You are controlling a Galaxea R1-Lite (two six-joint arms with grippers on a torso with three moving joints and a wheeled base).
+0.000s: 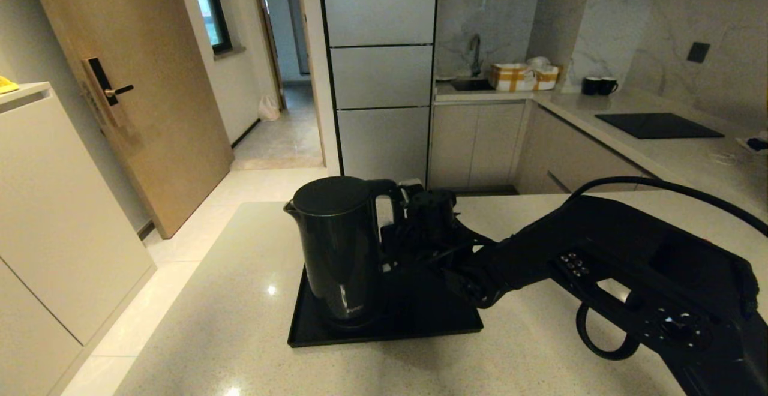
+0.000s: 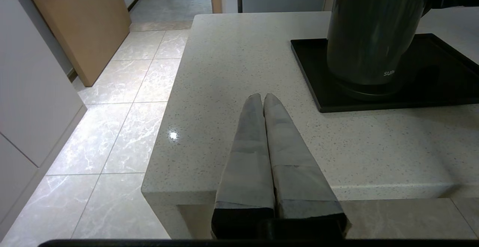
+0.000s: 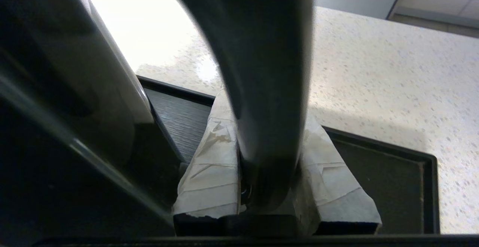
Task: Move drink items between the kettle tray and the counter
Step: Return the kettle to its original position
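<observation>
The tall glossy black kettle [image 1: 339, 252] [image 2: 370, 33] is held just over the round base at the left of the black tray [image 1: 420, 324] [image 2: 441, 63] [image 3: 393, 172], which lies on the beige speckled counter [image 1: 240, 324] [image 2: 232, 60] [image 3: 393, 71]. My right gripper [image 1: 396, 228] [image 3: 265, 108] reaches in from the right and is shut on the kettle's loop handle [image 3: 262, 71], one taped finger on each side. My left gripper [image 2: 262, 96] is shut on nothing, over the counter's front left corner, apart from the tray. The water bottle is out of view.
Two dark mugs [image 1: 599, 86] and a flush black cooktop panel [image 1: 657, 125] are on the far right worktop. A sink tap [image 1: 474, 54] and a box [image 1: 522, 77] stand at the back. The counter's left edge [image 2: 176, 90] drops to tiled floor.
</observation>
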